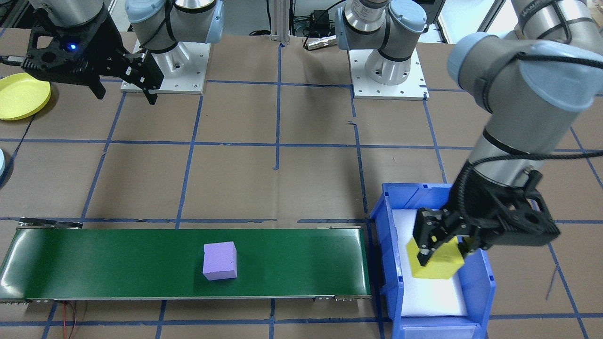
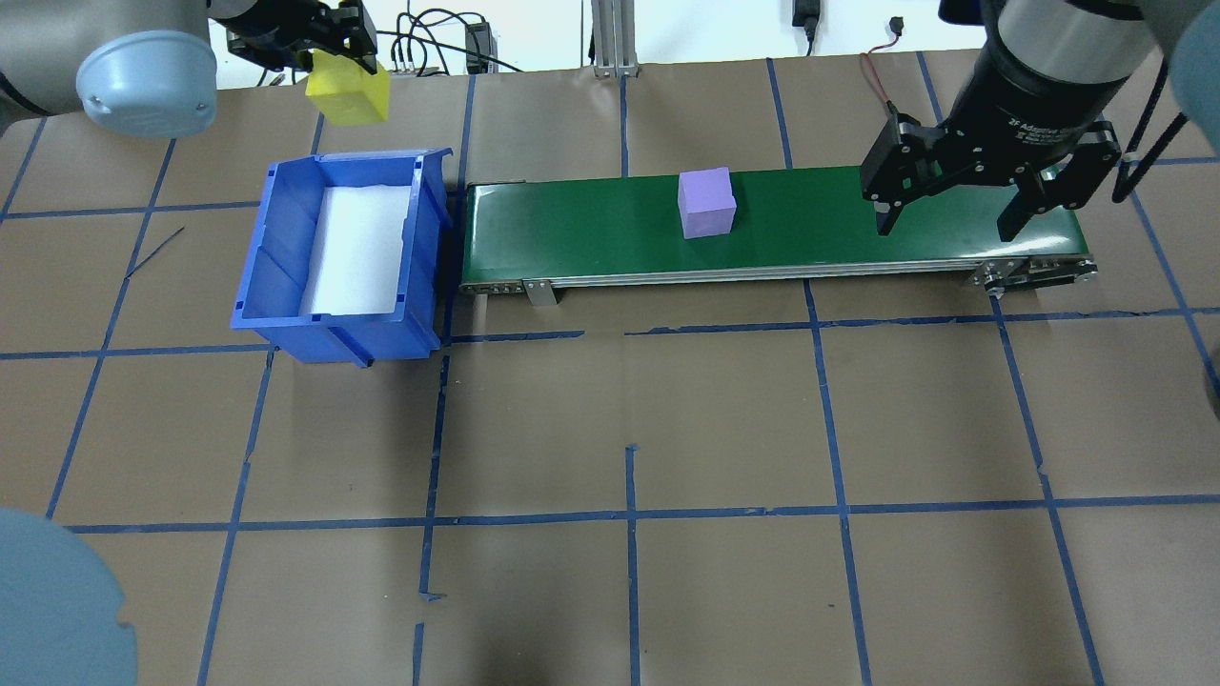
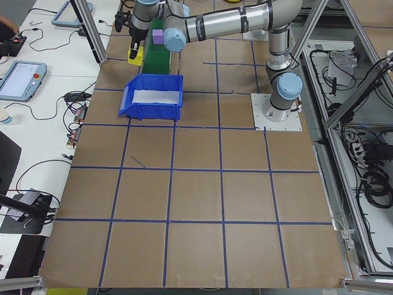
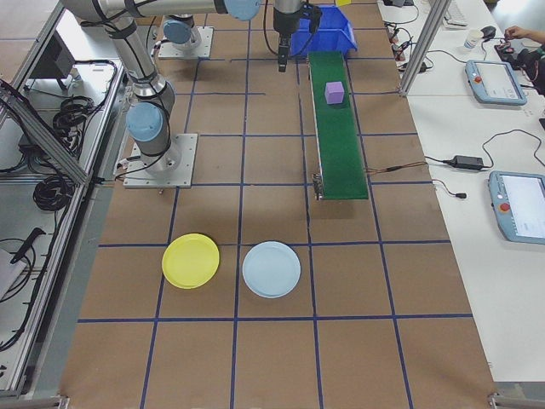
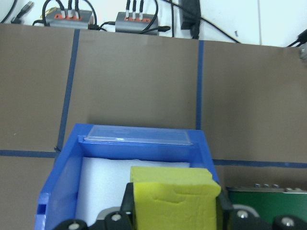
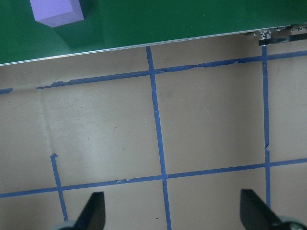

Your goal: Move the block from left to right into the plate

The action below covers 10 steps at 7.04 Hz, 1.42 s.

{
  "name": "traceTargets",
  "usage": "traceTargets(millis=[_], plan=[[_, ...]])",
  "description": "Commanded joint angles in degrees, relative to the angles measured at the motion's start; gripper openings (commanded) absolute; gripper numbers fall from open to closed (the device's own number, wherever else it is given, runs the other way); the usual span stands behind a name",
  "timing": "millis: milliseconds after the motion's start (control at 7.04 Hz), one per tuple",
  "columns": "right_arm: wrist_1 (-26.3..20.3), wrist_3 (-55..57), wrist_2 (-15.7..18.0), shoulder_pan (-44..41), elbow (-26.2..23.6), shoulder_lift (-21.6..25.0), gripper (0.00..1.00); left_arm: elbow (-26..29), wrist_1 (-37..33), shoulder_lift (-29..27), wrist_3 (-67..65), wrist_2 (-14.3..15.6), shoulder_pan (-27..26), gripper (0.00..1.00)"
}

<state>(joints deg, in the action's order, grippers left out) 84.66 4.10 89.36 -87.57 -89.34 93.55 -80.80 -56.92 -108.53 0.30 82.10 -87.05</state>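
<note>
A yellow block (image 1: 435, 261) is held clamped in the left gripper (image 1: 443, 249) above the blue bin (image 1: 393, 263), apparently for the belt (image 1: 118, 263), where a purple block (image 1: 219, 261) lies midway, while the right gripper (image 2: 953, 200) is kept spread and empty above the bare table beside the belt, seemingly waiting.

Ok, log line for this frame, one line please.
left pincer: shut on yellow block, above blue bin | right pincer: open, empty, over bare table beside conveyor | purple block: mid-belt

Glossy blue plastic bin (image 1: 480, 282) (white foam liner), matt foam-like yellow block (image 1: 435, 263), brown paper table (image 2: 724, 419).
</note>
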Motion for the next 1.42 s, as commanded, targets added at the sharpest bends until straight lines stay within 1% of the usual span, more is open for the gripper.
traceTargets(millis=[0, 142, 284, 426, 568, 711, 853, 995, 1137, 1279], plan=[[1.0, -0.7, -2.6, 1.5, 0.6, -1.5, 1.00, -2.2, -0.3, 0.0, -8.9, 1.8, -8.6, 0.60], [0.8, -5.5, -2.3, 4.1, 0.1, -2.3, 1.00, -5.0, 1.4, -1.7, -10.3, 1.6, -10.7, 0.59], [1.4, -7.2, -3.0, 8.6, 1.0, -6.2, 1.00, -7.1, 4.0, -3.2, -10.4, 1.5, -10.9, 0.59], [3.6, -8.4, -3.1, 12.8, 1.6, -10.4, 1.00, -7.9, 5.1, -4.9, -10.4, 1.5, -10.9, 0.59], [7.7, -13.9, -6.4, 15.6, 2.0, -13.6, 1.00, -8.0, 7.3, -6.6, -10.4, 1.5, -10.9, 0.59], [14.0, -18.6, -13.1, 17.2, 2.0, -16.8, 1.00, -9.3, 7.6, -7.1, -10.4, 1.4, -11.0, 0.63], [15.7, -19.9, -16.3, 18.2, 2.2, -19.0, 1.00, -11.4, 8.0, -7.1, -10.2, 1.6, -11.1, 0.83], [16.9, -21.3, -16.8, 18.3, 2.1, -20.9, 1.00, -10.9, 8.6, -7.0, -10.1, 1.7, -11.1, 0.96], [18.1, -23.6, -16.9, 18.4, 3.5, -23.0, 1.00, -9.2, 10.1, -5.8, -9.8, 2.0, -11.0, 1.00], [20.6, -24.3, -16.9, 18.5, 3.5, -24.9, 1.00, -5.2, 10.2, -4.9, -6.8, 1.8, -10.9, 1.00]])
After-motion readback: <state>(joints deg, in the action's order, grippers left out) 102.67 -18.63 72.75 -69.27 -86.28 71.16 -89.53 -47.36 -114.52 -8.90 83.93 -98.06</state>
